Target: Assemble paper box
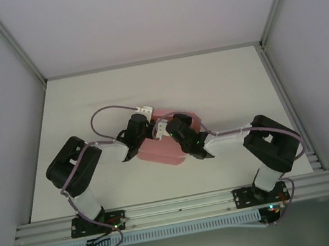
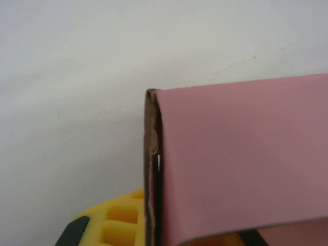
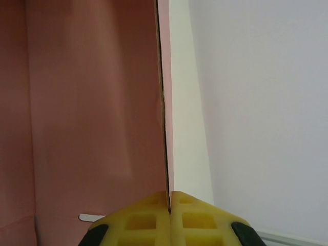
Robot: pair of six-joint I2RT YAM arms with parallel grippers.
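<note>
You have the paper box (image 1: 160, 152) resting near the middle of the table (image 1: 227, 81), with both arms reaching in to meet over it. From above, it reads as a pink patch that sticks out toward the near edge below the grippers, with a smaller piece showing on the far side of them.

Your left gripper (image 1: 138, 137) sits at the left end of the box. In its wrist view the box (image 2: 246, 154) rises as a pink panel with a raw brown edge running straight down to the gripper (image 2: 154, 228). One yellow pad (image 2: 118, 220) presses against the left of that edge. A folded pink flap covers most of the other pad, but the fingers look clenched on the card.

Your right gripper (image 1: 179, 134) is over the right part of the box, just beside the left one. In its wrist view the gripper (image 3: 169, 215) has both yellow pads (image 3: 143, 220) pinched together on the thin edge of an upright pink wall (image 3: 92, 102), which stands to the left of that edge, with bare table to the right.
</note>
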